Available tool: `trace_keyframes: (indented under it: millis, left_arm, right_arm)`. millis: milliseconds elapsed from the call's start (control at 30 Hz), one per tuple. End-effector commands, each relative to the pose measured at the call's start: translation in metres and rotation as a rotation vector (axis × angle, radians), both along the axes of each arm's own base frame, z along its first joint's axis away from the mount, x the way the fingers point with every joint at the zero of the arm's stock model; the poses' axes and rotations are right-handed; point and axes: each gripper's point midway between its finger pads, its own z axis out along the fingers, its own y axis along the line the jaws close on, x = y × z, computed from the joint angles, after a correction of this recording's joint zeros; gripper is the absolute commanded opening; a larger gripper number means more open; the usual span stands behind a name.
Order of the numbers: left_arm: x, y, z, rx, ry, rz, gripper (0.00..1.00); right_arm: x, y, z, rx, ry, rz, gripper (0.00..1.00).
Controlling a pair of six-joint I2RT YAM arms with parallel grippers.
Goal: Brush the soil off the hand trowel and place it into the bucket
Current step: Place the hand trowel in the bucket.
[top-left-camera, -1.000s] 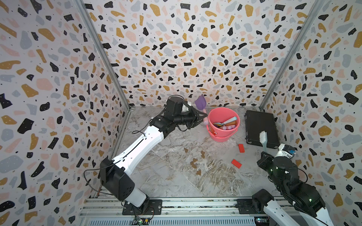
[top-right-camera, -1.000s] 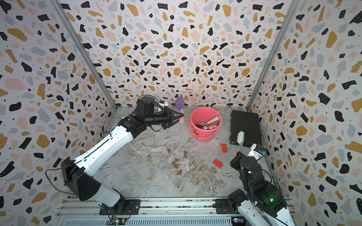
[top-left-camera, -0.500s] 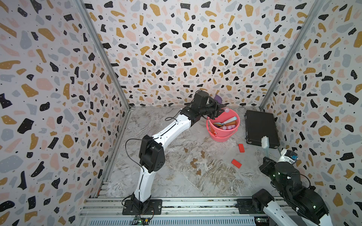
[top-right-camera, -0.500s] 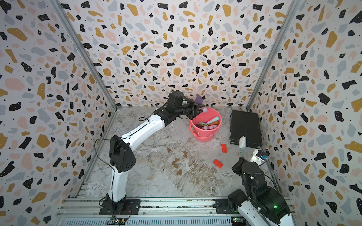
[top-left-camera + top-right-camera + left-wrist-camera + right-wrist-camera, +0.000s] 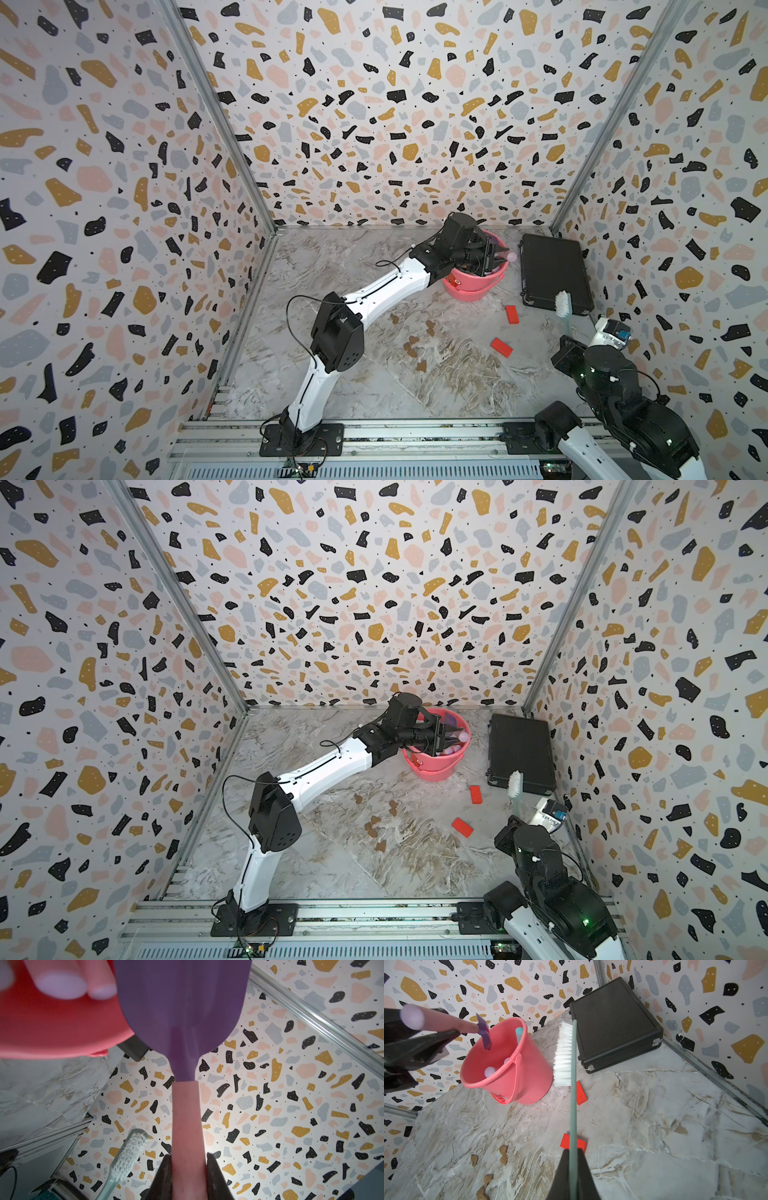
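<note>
Left gripper (image 5: 188, 1159): pinches trowel (image 5: 182, 1012) by pink handle, holds purple blade at bucket (image 5: 469, 291) mouth. Right gripper (image 5: 573, 1155): clamps brush (image 5: 563, 1053) stem, bristles near case (image 5: 612, 1022). Soil (image 5: 413, 340) blobs on floor (image 5: 353, 257)

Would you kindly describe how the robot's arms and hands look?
The left arm and right arm have white link shells and bulky black joints; a thin black cable loops along the left. The left hand and right hand have dark tapered fingers.
</note>
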Motion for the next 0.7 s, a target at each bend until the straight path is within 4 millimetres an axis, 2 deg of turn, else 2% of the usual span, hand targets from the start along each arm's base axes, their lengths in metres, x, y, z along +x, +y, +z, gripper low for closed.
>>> trace_keyframes:
  millis: [0, 200, 433, 567, 667]
  left_arm:
    - [0.011, -0.005, 0.018, -0.077, -0.021, 0.016, 0.00]
    - [0.016, -0.006, -0.015, -0.017, 0.092, 0.045, 0.00]
    - [0.029, -0.005, -0.040, 0.069, 0.156, 0.084, 0.00]
    - [0.020, 0.007, -0.062, 0.179, 0.234, 0.096, 0.00]
    - [0.025, 0.012, -0.066, 0.184, 0.249, 0.146, 0.00]
  right_arm:
    - [-0.005, -0.005, 0.008, -0.011, -0.010, -0.004, 0.00]
    - [-0.008, -0.007, 0.009, -0.004, -0.014, -0.008, 0.00]
    - [-0.012, -0.010, 0.011, 0.000, -0.021, -0.014, 0.00]
    - [-0.014, -0.011, 0.013, -0.002, -0.025, -0.015, 0.00]
    - [-0.015, -0.011, 0.014, 0.003, -0.030, -0.013, 0.00]
